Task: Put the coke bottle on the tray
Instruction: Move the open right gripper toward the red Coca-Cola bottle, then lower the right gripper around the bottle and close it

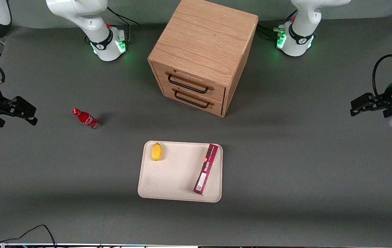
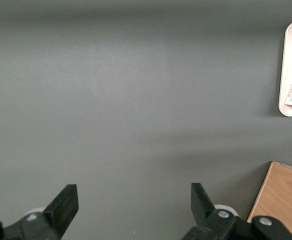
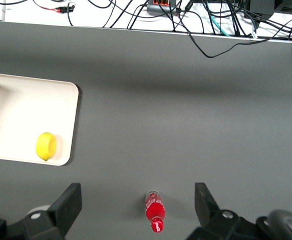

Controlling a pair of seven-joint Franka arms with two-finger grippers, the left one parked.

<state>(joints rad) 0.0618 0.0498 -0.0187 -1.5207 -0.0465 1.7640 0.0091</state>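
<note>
Small red coke bottle (image 1: 86, 119) stands on grey table, left-centre of frame, apart from cream rectangular tray (image 1: 168, 179). Gripper (image 1: 27, 115), jaws apart, empty, at left edge.

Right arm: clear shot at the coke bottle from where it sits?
Probably yes. The coke bottle stands alone on bare table, apart from the tray and the cabinet. The right hand, fingers open, hangs beside it toward the working arm's end, with nothing between them.

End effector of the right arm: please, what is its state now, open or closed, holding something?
End effector: open, holding nothing, hanging above the coke bottle, which stands on the table, off the tray.
</note>
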